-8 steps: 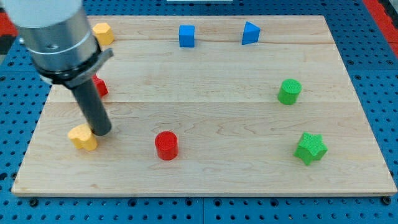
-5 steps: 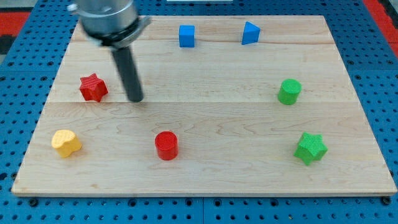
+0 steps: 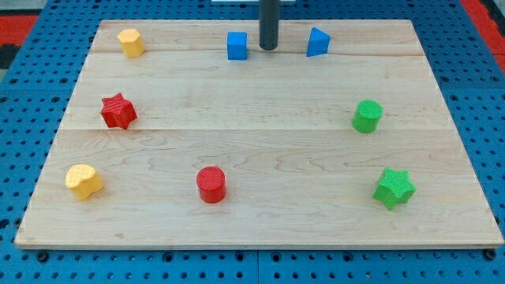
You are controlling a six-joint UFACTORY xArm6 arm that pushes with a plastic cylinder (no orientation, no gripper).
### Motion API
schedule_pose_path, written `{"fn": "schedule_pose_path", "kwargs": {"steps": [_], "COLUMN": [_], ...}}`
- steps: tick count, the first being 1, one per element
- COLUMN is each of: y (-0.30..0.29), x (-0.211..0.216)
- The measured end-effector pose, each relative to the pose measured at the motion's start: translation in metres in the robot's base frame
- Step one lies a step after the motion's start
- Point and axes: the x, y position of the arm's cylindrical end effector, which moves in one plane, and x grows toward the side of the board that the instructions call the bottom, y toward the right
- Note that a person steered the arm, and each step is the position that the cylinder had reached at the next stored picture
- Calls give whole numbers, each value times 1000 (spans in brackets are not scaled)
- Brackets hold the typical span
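My tip (image 3: 269, 48) sits between blue cube (image 3: 237, 46) and blue wedge (image 3: 318, 42).

Probably lab: blue pegboard (image 3: 473, 95) bench.

- You find no readable text, label, brand, number or sign anywhere here: not on the wooden board (image 3: 260, 150), not on the coloured blocks, not on the blue pegboard (image 3: 31, 110) around it.

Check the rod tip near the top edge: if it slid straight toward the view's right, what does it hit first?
Probably the blue triangular block. My tip sits between it and the blue cube, touching neither; depth alignment is uncertain.
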Motion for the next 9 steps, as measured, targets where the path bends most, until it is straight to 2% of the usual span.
{"fn": "schedule_pose_path", "kwargs": {"steps": [2,3,4,5,6,7,8,9], "y": [87,84,-1,-56,-80,-85,-92,-165], "x": [-10,-10,8,46,48,-11,-4,33]}}
